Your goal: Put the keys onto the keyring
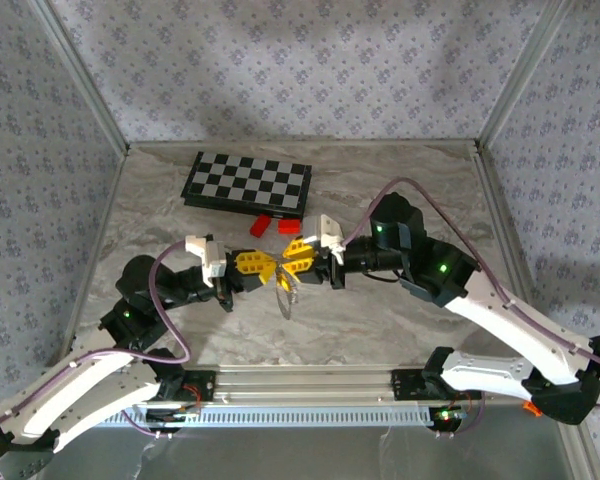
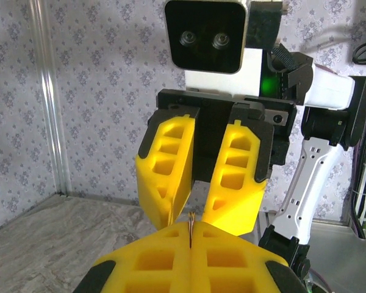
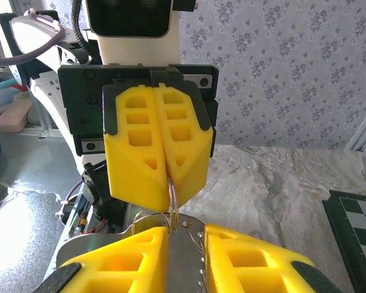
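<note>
left gripper tight on thin metal keyring, right gripper narrowly apart

The left arm and right arm reach forward and bend inward. The left gripper and right gripper meet tip to tip, both roughly level, just on the near side of the board. The left elbow sits near-left of the board, the right elbow near-right. The left jaws are pressed together on the keyring. The right fingers stand slightly apart, and it is unclear whether they grip anything.
</note>
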You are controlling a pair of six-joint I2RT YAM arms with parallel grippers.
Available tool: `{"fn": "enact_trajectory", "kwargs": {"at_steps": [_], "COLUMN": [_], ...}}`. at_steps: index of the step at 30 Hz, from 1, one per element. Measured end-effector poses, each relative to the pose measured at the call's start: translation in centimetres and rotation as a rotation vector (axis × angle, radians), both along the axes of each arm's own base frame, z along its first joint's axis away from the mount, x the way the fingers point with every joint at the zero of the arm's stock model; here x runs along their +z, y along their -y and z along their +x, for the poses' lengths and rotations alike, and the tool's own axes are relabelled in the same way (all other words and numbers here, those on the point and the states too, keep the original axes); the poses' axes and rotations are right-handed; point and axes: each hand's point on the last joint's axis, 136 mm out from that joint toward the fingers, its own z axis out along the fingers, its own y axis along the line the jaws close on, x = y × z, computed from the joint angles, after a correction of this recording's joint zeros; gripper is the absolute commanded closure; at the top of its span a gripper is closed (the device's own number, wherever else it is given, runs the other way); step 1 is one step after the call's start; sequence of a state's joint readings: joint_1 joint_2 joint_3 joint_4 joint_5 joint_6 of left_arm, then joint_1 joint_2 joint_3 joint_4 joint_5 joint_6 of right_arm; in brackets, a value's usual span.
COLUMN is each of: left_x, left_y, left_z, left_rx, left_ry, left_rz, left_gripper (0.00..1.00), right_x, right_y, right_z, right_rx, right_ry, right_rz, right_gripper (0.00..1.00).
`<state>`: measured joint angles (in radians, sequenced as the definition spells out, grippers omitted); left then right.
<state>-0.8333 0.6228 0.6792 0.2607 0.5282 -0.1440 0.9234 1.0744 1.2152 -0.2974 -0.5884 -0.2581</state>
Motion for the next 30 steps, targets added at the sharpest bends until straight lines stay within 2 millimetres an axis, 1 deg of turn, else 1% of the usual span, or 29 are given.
{"fn": "enact_trajectory", "kwargs": {"at_steps": [10,16,21,23,26,27,30], "left_x": [0.1,0.0,0.0,0.0,0.0,0.0,-0.1], "left_y": [-0.2,-0.2,-0.2,-0.2,-0.2,-0.2,-0.2], "left_z": [-0.2,-0.2,-0.2,-0.3,-0.3,-0.3,-0.2], "left_rx": [0.001,0.001,0.0,-0.002,-0.002,-0.002,0.0], "left_ry": [0.005,0.003,0.003,0.003,0.003,0.003,0.0], "left_rz": [-0.002,0.001,0.001,0.001,0.002,0.002,0.004], "left_gripper": [1.0,1.0,1.0,1.0,1.0,1.0,1.0], "right_x": [-0.4,-0.3,0.0,0.1,0.3,0.3,0.3], "right_y": [-0.5,-0.5,-0.7,-0.8,-0.9,-1.0,-1.0], "right_z": [-0.6,-1.1,-1.2,-1.1,-1.1,-1.0,-1.0], "right_rx": [0.044,0.074,0.08,0.082,0.081,0.08,0.077], "right_ry": [-0.025,-0.036,-0.051,-0.058,-0.069,-0.074,-0.074], "right_rz": [-0.006,0.0,0.018,0.026,0.035,0.036,0.039], "right_gripper": [0.8,0.81,0.84,0.87,0.99,1.0,1.0]}}
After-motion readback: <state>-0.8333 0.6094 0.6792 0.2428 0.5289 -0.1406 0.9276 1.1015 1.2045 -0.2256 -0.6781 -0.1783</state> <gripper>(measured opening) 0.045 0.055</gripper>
